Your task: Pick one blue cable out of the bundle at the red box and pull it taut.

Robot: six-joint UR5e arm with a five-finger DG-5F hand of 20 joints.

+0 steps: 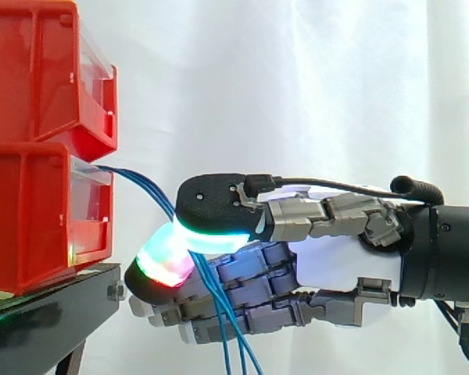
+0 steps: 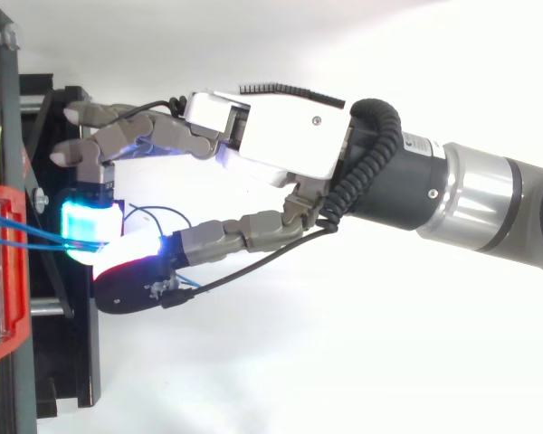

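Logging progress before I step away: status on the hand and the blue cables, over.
Hand pinching blue cables between thumb and finger; how many, unclear. Cables curve down from lower red bin, not yet taut. Nothing blocking.

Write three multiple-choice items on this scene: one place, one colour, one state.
1. Which red bin do the cables leave? A upper B lower C neither
2. What colour are the cables? A blue B green C yellow
3. What is the hand doing? A hanging open, clear of the cables B pinching the cables C curled, holding nothing
Key: 1 B, they run out of the front of the lower red bin. 2 A, every strand is blue. 3 B, its glowing pads close on them.
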